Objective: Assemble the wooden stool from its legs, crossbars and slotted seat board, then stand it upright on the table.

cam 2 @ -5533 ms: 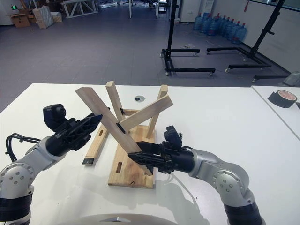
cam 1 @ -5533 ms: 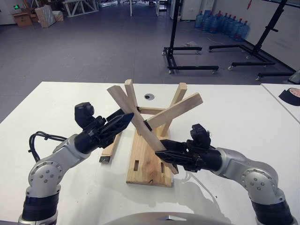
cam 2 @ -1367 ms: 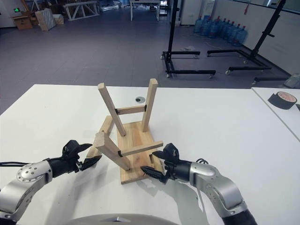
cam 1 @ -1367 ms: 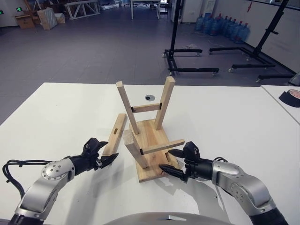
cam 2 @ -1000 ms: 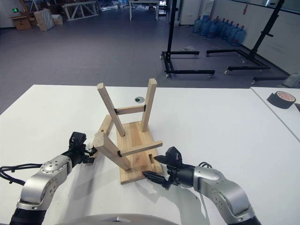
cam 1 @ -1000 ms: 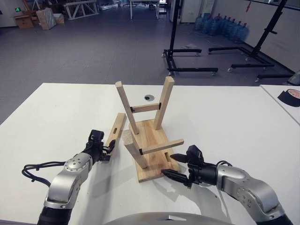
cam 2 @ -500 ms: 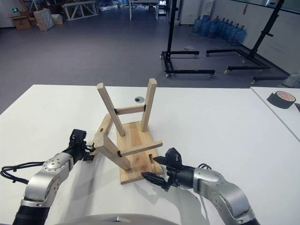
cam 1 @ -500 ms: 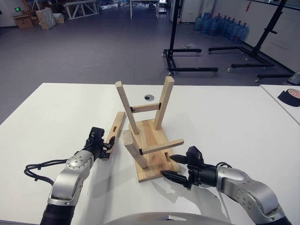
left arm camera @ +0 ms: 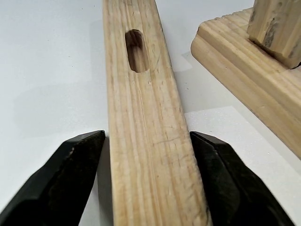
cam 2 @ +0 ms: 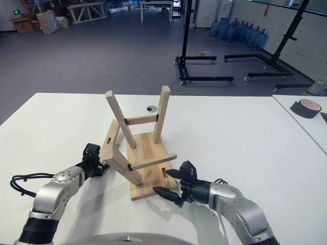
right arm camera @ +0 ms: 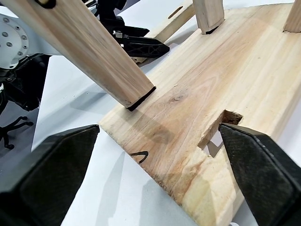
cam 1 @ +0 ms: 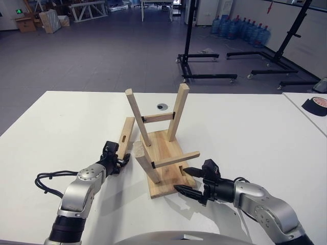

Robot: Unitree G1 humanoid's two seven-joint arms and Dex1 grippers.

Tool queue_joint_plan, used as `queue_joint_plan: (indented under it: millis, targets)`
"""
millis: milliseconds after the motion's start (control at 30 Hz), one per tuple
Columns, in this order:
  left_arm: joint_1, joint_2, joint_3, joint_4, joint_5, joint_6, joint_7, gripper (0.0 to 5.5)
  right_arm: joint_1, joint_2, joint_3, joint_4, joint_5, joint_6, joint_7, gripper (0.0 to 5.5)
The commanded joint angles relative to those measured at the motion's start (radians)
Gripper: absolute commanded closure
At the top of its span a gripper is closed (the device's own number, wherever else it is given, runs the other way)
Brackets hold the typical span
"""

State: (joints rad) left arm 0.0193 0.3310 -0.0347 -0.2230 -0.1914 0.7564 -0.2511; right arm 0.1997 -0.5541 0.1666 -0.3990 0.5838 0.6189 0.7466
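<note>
Currently the left gripper point(cam 1: 121, 162) jaws sit spread astride the loose leg point(cam 1: 125, 133); right gripper point(cam 1: 182, 179) jaws gape around the seat board point(cam 1: 171, 150) edge.

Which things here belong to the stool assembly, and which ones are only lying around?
For the job: seat board, far leg pair, near leg with crossbar, loose leg at the left end effector.
Lying about: tape roll, water bottles, black stands.

Loose leg point(left arm camera: 146, 141), near end off-frame
</note>
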Motion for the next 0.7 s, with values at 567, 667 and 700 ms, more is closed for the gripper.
queue_joint_plan:
  millis: [567,667,700]
  targets:
    - [0.047,-0.068,0.102,0.059,0.005,-0.279,0.028,3.46,0.001,-0.006,-0.053,-0.011,0.027,0.056,-0.012,0.82]
    - [0.044,-0.054,0.203,0.028,-0.043,-0.404,0.001,3.46,-0.004,-0.002,-0.098,-0.015,0.031,0.023,-0.017,0.82]
    - [0.031,-0.047,0.238,0.025,-0.069,-0.439,-0.017,3.46,-0.010,0.001,-0.114,-0.009,0.026,0.008,-0.022,0.82]
